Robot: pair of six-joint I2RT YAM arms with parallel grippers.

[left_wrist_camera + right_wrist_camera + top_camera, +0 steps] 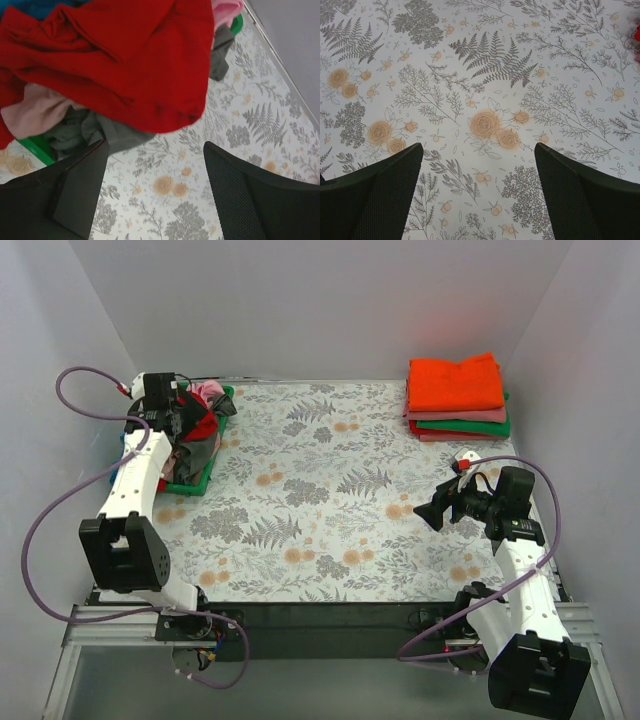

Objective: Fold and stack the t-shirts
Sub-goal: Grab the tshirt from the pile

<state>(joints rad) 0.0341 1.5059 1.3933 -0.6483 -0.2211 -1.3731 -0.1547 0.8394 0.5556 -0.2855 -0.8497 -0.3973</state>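
A heap of unfolded t-shirts fills a green basket (192, 486) at the table's left edge. A bright red shirt (125, 55) lies on top, with grey (85, 132), pink (227, 10) and pale pink (35, 112) cloth around it. A folded stack (457, 398) sits at the far right corner, orange on top, then pink, green and red. My left gripper (190, 418) hovers over the heap, open and empty (155, 150). My right gripper (432, 512) is open and empty above bare tablecloth (477, 150).
The floral grey tablecloth (330, 490) covers the table. White walls close in the back and both sides. Purple cables (60, 510) loop beside the left arm, and another (545, 540) by the right arm.
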